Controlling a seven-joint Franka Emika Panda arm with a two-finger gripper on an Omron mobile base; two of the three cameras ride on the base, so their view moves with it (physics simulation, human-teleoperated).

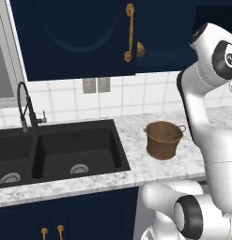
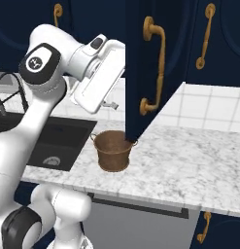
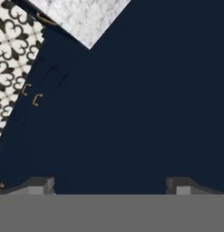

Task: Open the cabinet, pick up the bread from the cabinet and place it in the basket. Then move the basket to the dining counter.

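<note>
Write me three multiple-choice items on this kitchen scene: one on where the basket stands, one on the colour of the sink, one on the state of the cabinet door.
1. Where does the basket stand?
A. In the sink
B. On the marble counter, right of the sink
C. On the floor

2. What colour is the double sink?
A. Black
B. White
C. Steel grey

3. How is the cabinet door with the long brass handle?
A. Fully shut
C. Removed
B. Swung open over the counter

Answers:
1 B: in the left base view the basket rests on the counter, apart from the sink's right edge.
2 A: both basins are black against the pale marble.
3 B: in the right base view the door juts out edge-on above the basket.
</note>
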